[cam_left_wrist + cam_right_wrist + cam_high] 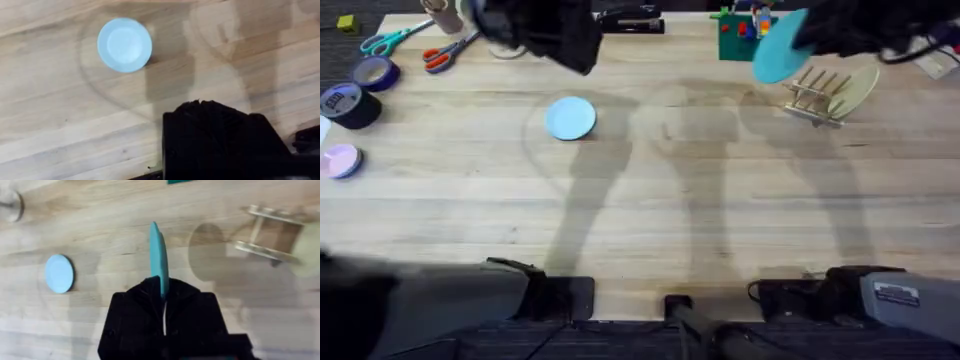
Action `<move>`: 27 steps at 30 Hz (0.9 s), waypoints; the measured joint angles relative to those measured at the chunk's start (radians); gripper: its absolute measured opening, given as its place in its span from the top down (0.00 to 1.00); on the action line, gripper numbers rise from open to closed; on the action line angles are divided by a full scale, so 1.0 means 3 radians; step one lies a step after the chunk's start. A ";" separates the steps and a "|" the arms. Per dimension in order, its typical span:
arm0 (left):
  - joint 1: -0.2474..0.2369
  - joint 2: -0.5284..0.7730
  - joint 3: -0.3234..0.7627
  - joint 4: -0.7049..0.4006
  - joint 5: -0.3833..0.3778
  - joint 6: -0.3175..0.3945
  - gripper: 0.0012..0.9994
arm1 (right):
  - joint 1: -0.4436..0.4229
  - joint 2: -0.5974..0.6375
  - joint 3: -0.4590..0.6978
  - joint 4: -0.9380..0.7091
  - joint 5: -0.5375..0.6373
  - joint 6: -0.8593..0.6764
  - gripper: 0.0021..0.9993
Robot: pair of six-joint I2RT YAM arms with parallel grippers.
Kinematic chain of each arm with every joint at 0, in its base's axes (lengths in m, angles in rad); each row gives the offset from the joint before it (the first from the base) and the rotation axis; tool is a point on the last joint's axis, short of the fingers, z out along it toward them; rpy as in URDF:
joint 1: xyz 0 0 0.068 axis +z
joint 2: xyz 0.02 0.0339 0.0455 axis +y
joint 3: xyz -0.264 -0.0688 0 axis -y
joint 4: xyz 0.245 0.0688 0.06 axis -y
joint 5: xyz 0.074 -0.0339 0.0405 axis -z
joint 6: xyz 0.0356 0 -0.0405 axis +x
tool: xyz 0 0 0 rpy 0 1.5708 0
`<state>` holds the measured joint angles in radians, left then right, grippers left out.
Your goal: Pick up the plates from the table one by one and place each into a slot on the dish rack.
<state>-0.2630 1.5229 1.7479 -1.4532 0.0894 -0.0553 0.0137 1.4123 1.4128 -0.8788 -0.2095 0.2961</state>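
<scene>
Right hand (163, 297) clamps teal plate (158, 260) edge-on near dish rack (817, 96); left hand's state unclear; no readable writing.

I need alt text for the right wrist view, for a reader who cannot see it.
The right claw holds a teal plate on edge above the wooden table. A light blue plate lies flat to one side, and the wooden dish rack stands to the other.

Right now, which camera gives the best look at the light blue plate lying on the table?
The left wrist view: the light blue plate shows large, whole and from straight above, flat on the table. The overhead view shows it smaller, with nothing touching it. The right wrist view shows it off to the side, beyond the teal plate in the right gripper.
</scene>
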 joint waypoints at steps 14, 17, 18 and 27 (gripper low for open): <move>0.0272 -0.1255 -0.1032 0.0224 -0.0141 -0.0025 0.96 | -0.0334 -0.0536 0.0000 -0.0559 0.0421 -0.0069 0.97; 0.0294 -0.1359 -0.1090 0.0256 -0.0141 -0.0028 0.96 | -0.0334 -0.0585 0.0020 -0.0723 0.0616 -0.0061 0.97; 0.0294 -0.1382 -0.1093 0.0277 -0.0142 -0.0029 0.96 | -0.0334 -0.0585 0.0038 -0.0778 0.0687 -0.0050 0.97; 0.0294 -0.1434 -0.1094 0.0322 -0.0178 -0.0029 0.73 | -0.0334 -0.0583 0.0160 -0.0865 0.1244 0.0112 0.97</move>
<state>-0.1749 1.0927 1.4197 -1.3567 0.0361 -0.0639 -0.0864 1.2373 1.4609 -1.1381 0.1637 0.3298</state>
